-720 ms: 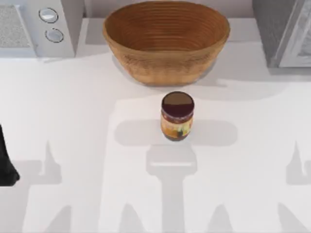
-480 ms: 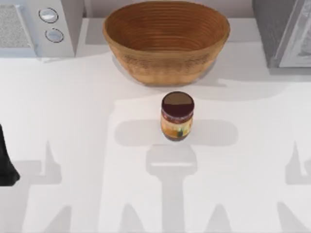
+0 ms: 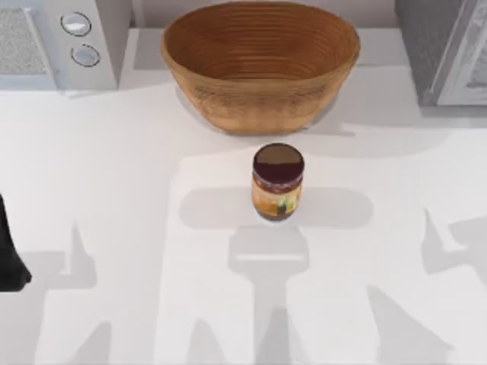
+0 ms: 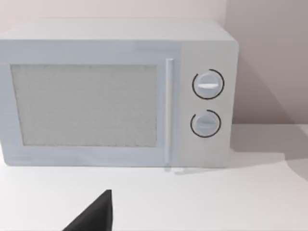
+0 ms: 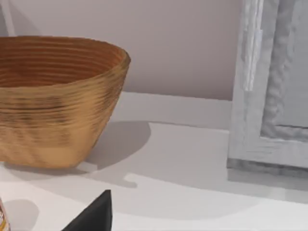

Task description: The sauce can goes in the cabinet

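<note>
Left arm: a dark part of it shows at the table's (image 3: 114,228) left edge, parked; whether its pincer is open or closed I cannot tell.
Right gripper: one dark fingertip (image 5: 94,214) shows in the right wrist view; open or closed I cannot tell.
Sauce can (image 3: 278,182): upright, alone in the middle of the table, just in front of the woven basket (image 3: 260,65); nothing holds it.
Tipping risk: the can is tall and narrow, so a finger touching its side first could push it over and let it roll.
Basket risk: a lifted can carried too low could hit the basket rim.
Cabinet (image 3: 441,49): far right corner, well apart from the can; its front panel looks closed, so it may block the can.
Microwave (image 3: 57,42): far left corner, not the goal.
</note>
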